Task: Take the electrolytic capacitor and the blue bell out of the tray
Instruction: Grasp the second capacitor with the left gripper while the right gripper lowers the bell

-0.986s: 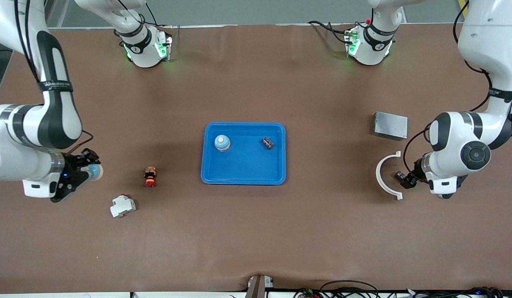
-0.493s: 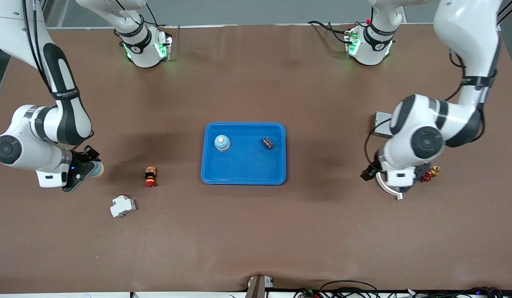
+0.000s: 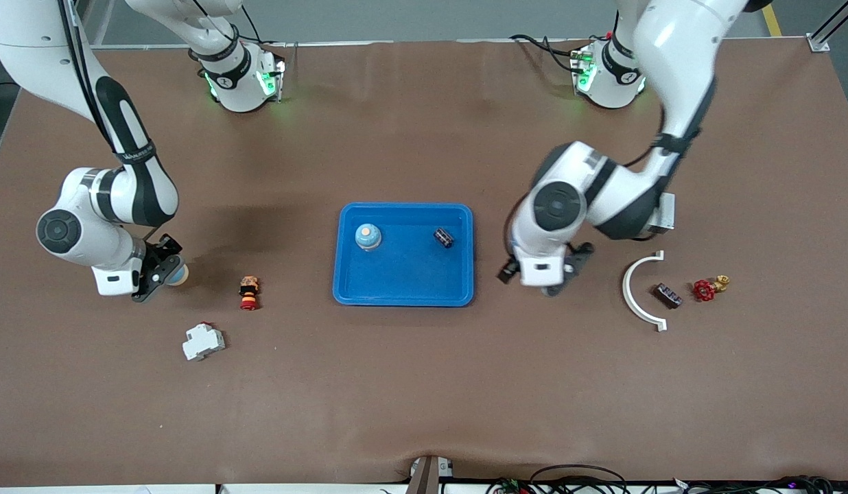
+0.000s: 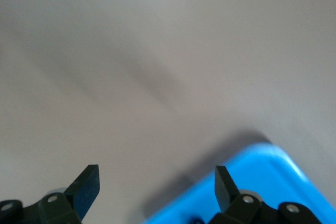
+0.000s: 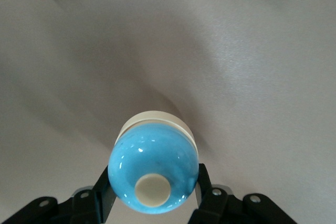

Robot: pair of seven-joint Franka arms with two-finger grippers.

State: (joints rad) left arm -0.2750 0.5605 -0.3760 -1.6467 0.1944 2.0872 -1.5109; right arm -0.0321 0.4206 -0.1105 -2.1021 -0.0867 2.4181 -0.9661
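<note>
The right pincer (image 3: 165, 276), at mid-left of the front frame, is clenched on a blue bell (image 5: 154, 176), held above the brown surface (image 3: 410, 384). The left pincer (image 3: 542, 274), right of centre, is released with nothing between its fingers (image 4: 86, 188), just beside the blue tray (image 3: 403, 295). In the tray at frame centre lie another bell (image 3: 368, 237) and a dark capacitor (image 3: 444, 238), apart from each other.
</note>
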